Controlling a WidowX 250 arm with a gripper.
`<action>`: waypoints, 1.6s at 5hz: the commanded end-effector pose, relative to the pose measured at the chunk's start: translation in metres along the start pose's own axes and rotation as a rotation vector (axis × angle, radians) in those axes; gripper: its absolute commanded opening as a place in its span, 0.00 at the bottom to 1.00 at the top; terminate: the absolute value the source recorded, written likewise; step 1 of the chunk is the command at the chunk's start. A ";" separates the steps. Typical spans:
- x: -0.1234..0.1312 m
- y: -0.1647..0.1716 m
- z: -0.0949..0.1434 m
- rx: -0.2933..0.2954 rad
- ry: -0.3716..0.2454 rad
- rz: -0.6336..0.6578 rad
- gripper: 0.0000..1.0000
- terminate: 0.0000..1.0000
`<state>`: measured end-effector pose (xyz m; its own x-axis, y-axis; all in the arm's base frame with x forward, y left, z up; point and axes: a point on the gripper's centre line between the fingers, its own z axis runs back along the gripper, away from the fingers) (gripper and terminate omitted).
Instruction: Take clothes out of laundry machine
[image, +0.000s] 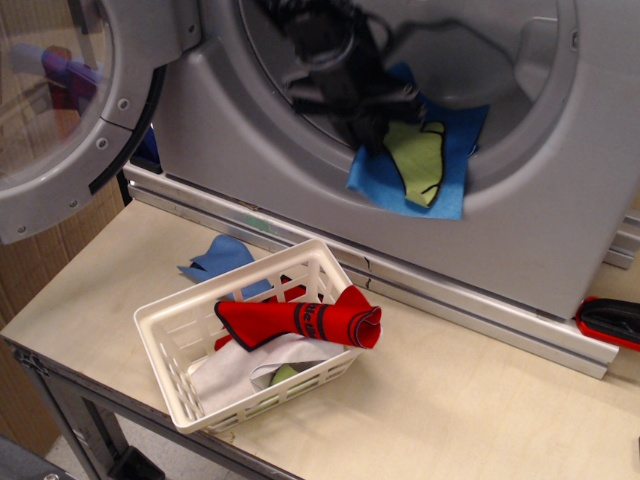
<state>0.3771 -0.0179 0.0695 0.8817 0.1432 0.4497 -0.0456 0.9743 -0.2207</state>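
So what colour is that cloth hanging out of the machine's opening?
The cloth is bright blue with a lime-green, black-outlined sock shape on it; the only view, observation.image, shows it.

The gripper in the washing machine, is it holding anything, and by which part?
The gripper appears to hold the blue cloth by its upper left edge, at the machine's opening; blur hides the fingers.

My arm reaches into the large grey-silver front-loading laundry machine, above the square blue cloth with a green sock shape draped over its opening's lower rim. In front, on the pale wooden bench, sits a white slatted plastic basket holding a red black-striped cloth. A small light-blue cloth lies behind the basket.
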 end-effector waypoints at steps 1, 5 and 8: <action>-0.025 -0.015 0.056 0.084 0.058 0.078 0.00 0.00; -0.155 0.031 0.060 0.238 0.285 0.402 0.00 0.00; -0.139 0.055 0.033 0.237 0.327 0.427 1.00 0.00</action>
<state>0.2228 0.0277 0.0088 0.8599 0.5095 0.0325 -0.5046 0.8579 -0.0964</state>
